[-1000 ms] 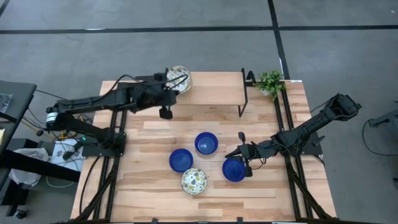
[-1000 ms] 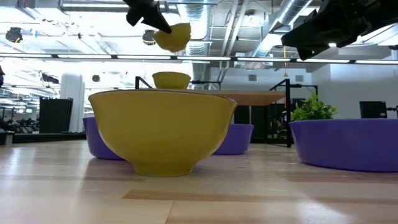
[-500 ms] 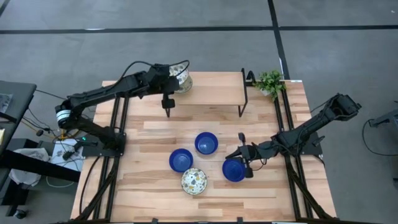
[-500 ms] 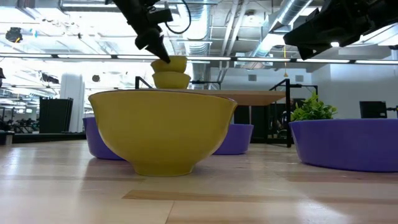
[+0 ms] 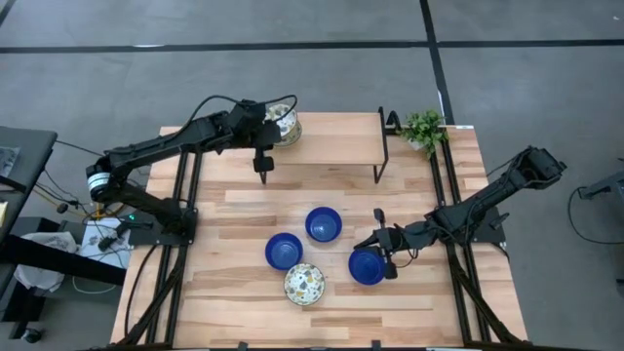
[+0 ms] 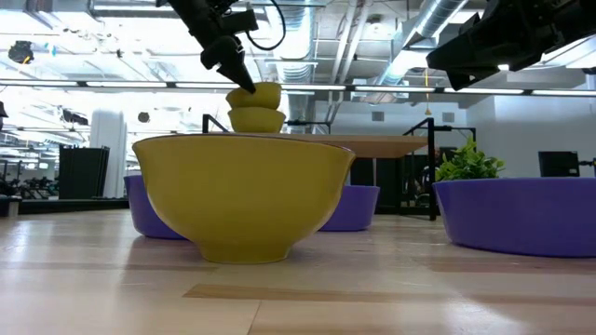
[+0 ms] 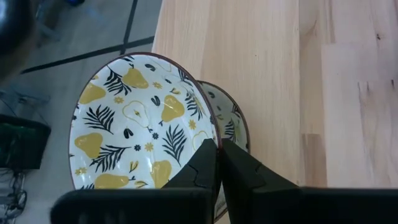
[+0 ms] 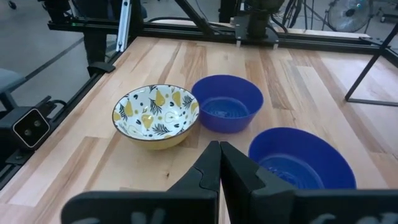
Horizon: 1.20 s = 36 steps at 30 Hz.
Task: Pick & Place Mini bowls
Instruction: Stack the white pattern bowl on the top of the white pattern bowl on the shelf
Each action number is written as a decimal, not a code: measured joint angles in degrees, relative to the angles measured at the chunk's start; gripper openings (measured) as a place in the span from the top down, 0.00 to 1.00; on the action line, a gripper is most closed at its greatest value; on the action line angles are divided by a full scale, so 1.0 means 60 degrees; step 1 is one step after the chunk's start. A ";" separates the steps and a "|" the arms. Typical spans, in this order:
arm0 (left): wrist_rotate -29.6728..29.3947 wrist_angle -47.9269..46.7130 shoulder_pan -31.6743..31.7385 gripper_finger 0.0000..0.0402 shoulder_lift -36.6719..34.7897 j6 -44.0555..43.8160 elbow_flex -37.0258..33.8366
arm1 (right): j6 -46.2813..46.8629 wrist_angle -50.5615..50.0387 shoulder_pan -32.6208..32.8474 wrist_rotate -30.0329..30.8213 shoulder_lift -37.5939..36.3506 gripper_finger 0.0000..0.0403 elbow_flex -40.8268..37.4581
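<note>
In the low view a patterned bowl (image 6: pixel 242 197) was seen nearest, its outer wall plain yellow and glossy, with blue bowls behind it on both sides. The right wrist view showed that bowl's white inside (image 8: pixel 156 112) printed with pears and dark leaves, beside two smooth blue bowls on the pale wooden planks of the table (image 8: pixel 292 87). The right gripper (image 5: pixel 387 263) was held over the rim of a third blue bowl (image 5: pixel 363 268), its fingers pressed together on nothing. Farther off, on a raised wooden shelf (image 5: pixel 336 138), the left gripper (image 7: pixel 219 152) was pinched on the rim of an upper pear-patterned bowl (image 7: pixel 130 124), which was held over another like it (image 7: pixel 231 118).
</note>
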 joint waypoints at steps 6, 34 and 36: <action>0.0000 -0.0021 -0.0026 0.97 0.0103 -0.0096 0.0000 | 0.0000 0.0000 0.0000 -0.0003 0.0000 1.00 0.0000; -0.0011 -0.0024 -0.0025 0.94 0.0248 -0.0136 0.0000 | 0.0004 -0.0029 0.0000 -0.0004 0.0000 1.00 0.0000; -0.0011 -0.0022 -0.0025 0.93 0.0248 -0.0136 0.0000 | 0.0004 -0.0029 0.0000 -0.0004 0.0000 1.00 0.0000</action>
